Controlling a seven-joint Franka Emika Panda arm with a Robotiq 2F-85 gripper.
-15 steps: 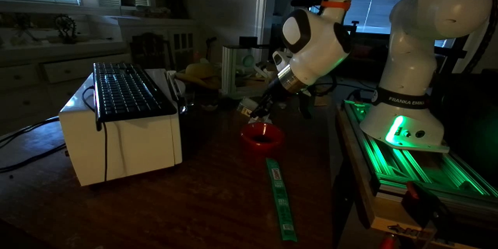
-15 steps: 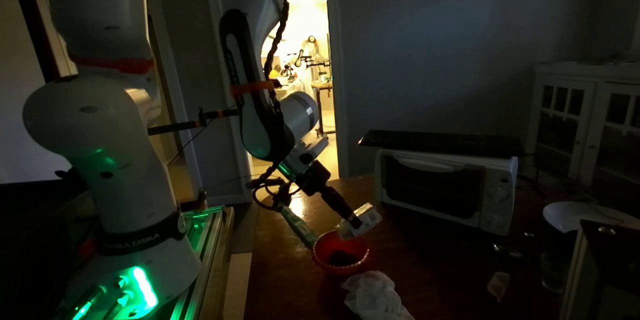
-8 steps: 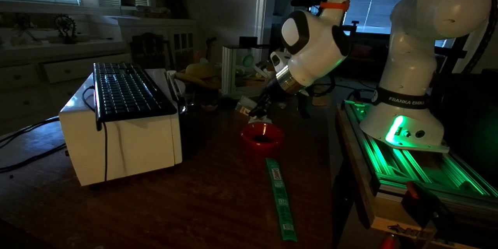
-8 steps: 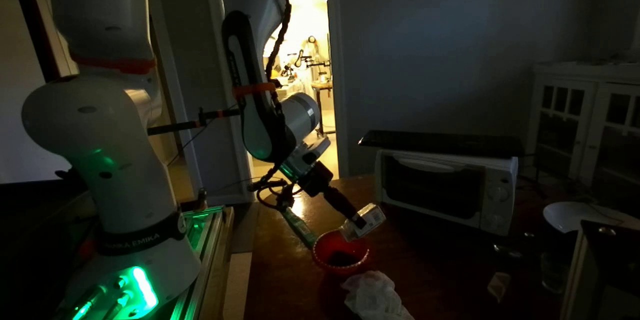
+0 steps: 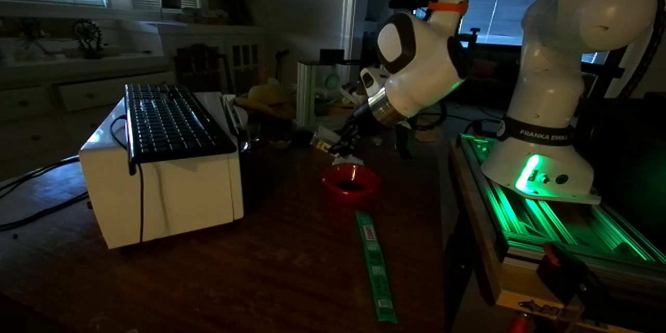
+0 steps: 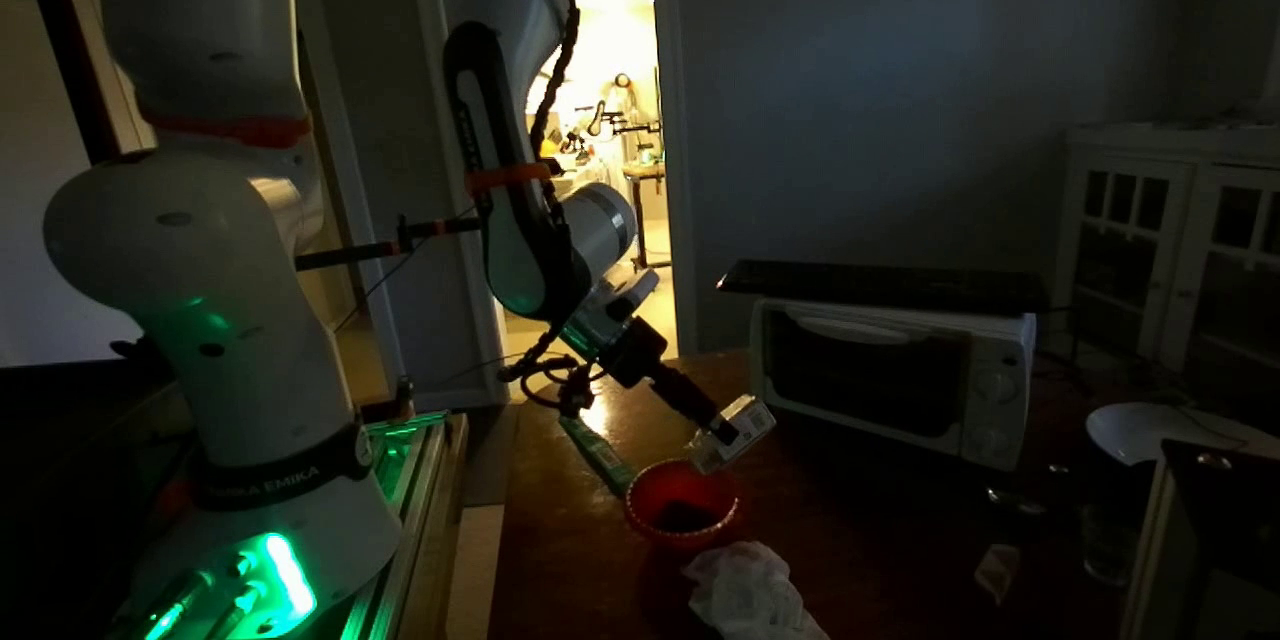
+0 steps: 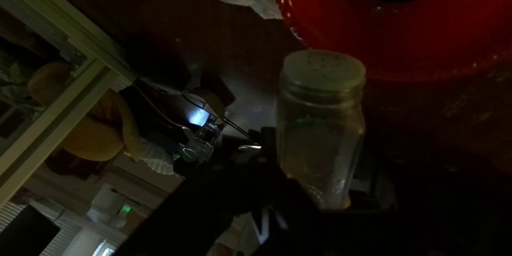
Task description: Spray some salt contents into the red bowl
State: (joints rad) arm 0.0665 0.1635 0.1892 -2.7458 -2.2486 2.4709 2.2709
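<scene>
The red bowl [image 5: 349, 199] stands on the table in both exterior views [image 6: 660, 490], dark inside. It fills the upper right of the wrist view [image 7: 420, 40]. My gripper [image 6: 722, 428] is shut on a clear glass salt shaker [image 6: 752, 423]. The shaker is tilted, its lid end low by the bowl's far rim and its base raised. In an exterior view the shaker [image 5: 323, 139] shows behind the bowl. In the wrist view the perforated lid of the shaker [image 7: 320, 136] points at the bowl's edge. I cannot see any salt falling.
A crumpled white plastic bag [image 6: 750, 590] lies beside the bowl. A long green packet [image 5: 376, 265] lies on its other side. A white toaster oven [image 5: 171, 203] with a black keyboard [image 5: 171, 125] on top stands nearby. A glass [image 6: 1105, 545] stands farther off.
The gripper and shaker have shifted slightly up and toward the toaster oven, away from the bowl's middle. The bowl, bag and packet have not moved.
</scene>
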